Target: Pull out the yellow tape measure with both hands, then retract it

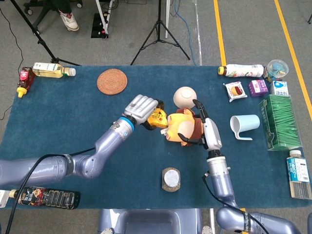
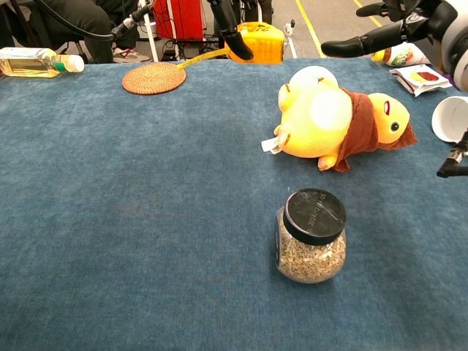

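Note:
My left hand (image 1: 142, 109) grips the yellow tape measure (image 1: 158, 119) and holds it above the table, just left of the yellow plush toy (image 1: 181, 126). In the chest view the tape measure (image 2: 258, 43) shows at the top middle, with a short yellow strip (image 2: 197, 58) trailing to its left and my left hand's fingers (image 2: 232, 33) wrapped on it. My right hand (image 1: 204, 126) hovers open over the plush toy's right side, fingers spread. From the chest camera, the right hand (image 2: 398, 29) shows at the top right, apart from the tape measure.
A lidded jar of grain (image 2: 311, 235) stands in the near middle. A woven coaster (image 1: 111, 81) lies at the back left, an upturned beige bowl (image 1: 185, 97) behind the plush. A white cup (image 1: 244, 126), a green box (image 1: 279, 122), bottles and snack packs line the right and back edges.

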Robot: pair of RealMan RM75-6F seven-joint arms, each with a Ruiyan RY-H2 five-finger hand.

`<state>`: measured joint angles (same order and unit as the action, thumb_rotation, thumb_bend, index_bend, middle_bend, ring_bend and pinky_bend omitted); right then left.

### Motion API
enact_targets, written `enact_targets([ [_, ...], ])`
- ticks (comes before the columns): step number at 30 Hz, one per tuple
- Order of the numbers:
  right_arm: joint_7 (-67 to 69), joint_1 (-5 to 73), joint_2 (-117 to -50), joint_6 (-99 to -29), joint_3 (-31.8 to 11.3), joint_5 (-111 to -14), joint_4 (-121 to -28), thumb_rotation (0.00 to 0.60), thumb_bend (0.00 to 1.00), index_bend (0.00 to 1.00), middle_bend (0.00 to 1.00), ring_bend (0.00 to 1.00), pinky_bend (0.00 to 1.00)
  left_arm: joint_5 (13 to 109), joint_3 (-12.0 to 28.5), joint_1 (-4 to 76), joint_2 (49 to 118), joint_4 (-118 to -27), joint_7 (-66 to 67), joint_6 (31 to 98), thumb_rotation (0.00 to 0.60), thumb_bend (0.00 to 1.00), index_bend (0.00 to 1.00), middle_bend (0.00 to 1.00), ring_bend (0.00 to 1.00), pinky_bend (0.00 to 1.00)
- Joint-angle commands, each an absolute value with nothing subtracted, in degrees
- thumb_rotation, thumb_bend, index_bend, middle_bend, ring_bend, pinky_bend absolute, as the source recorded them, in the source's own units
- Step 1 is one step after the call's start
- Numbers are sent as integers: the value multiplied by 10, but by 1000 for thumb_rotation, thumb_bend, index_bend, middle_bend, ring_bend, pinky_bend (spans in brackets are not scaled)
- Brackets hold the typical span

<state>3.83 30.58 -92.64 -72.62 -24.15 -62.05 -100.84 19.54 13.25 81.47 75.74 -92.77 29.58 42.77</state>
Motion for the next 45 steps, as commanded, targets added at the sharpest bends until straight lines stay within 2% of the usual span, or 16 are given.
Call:
enact_targets([
  [1, 35, 309, -932, -726, -241, -617, -999, 600, 201, 0, 50, 95, 220, 183, 133, 825, 763, -924, 296, 428, 600, 265, 550, 445, 341, 388],
  [20, 26, 325, -944, -718, -251, -596, -967, 600, 201, 0, 49, 95, 218, 147, 126, 859, 766, -926, 292, 427, 600, 265, 550, 445, 341, 389],
  [45, 18, 329, -947, -720, -251, -590, -969, 600, 202, 0, 50, 95, 209, 126, 118, 881, 781, -909, 289, 431, 600, 264, 550, 447, 346, 395],
])
